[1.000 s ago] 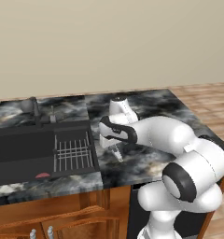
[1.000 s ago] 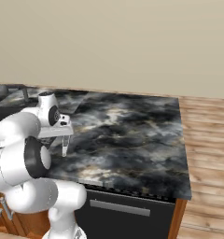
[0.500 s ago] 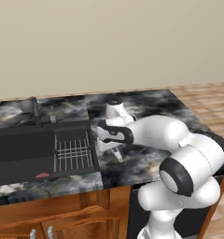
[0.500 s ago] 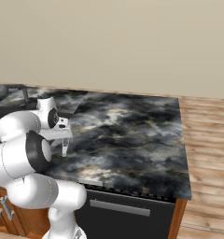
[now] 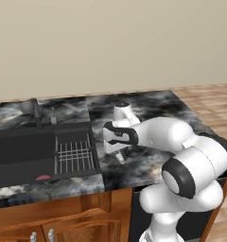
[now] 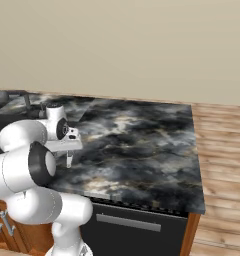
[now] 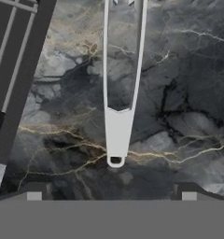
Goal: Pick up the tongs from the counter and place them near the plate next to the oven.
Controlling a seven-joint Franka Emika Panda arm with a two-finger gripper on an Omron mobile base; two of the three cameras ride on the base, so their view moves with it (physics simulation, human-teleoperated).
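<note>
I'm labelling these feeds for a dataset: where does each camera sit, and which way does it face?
Left base view: behind-left, facing the sink and counter; arm and end effector show.
Right base view: behind-right, facing the same counter; arm shows.
Hand view: on the hand, facing down at the tongs; fingertips show.
Both base views share counter and arm.

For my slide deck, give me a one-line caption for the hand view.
Open gripper poised above slim tongs lying flat on the dark marbled counter, beside the sink's edge.
</note>
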